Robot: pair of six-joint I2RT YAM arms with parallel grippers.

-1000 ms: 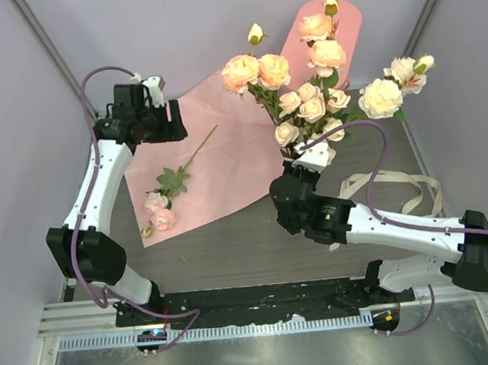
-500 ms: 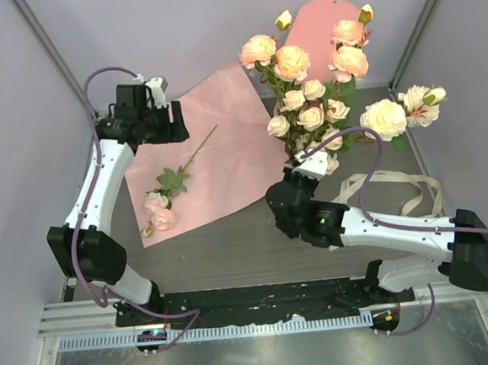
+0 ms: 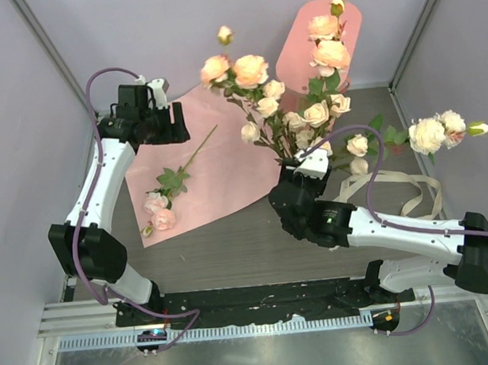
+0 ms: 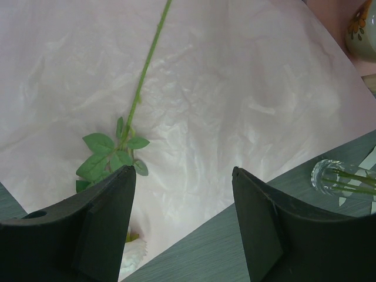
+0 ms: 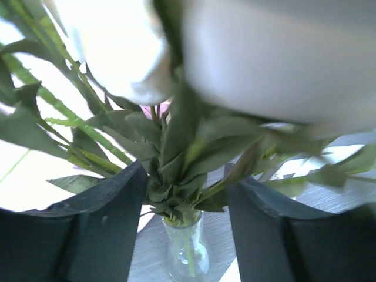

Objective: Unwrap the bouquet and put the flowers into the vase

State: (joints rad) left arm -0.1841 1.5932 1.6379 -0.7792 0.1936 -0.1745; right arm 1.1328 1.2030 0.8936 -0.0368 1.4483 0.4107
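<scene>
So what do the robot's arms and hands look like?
The left arm and right arm are white tubes with chunky black joints. A purple cable loops along each. The left hand and right hand each have two flat black fingers.

The top camera sits high up behind the two arms. It looks down and forward over the whole table (image 3: 232, 243), from the near edge to the far wall, and it is far away. The left wrist camera is close above the pink paper sheet (image 4: 235, 76). It looks down past the left gripper (image 4: 183, 173) and catches the vase (image 4: 332, 176) at its right side. The right wrist camera is very near the flowers (image 5: 176, 147), so they look blurry. It looks down past the right gripper (image 5: 188, 176) at the same vase. The paper and the loose stem (image 4: 144, 70) show from the top too.
</scene>
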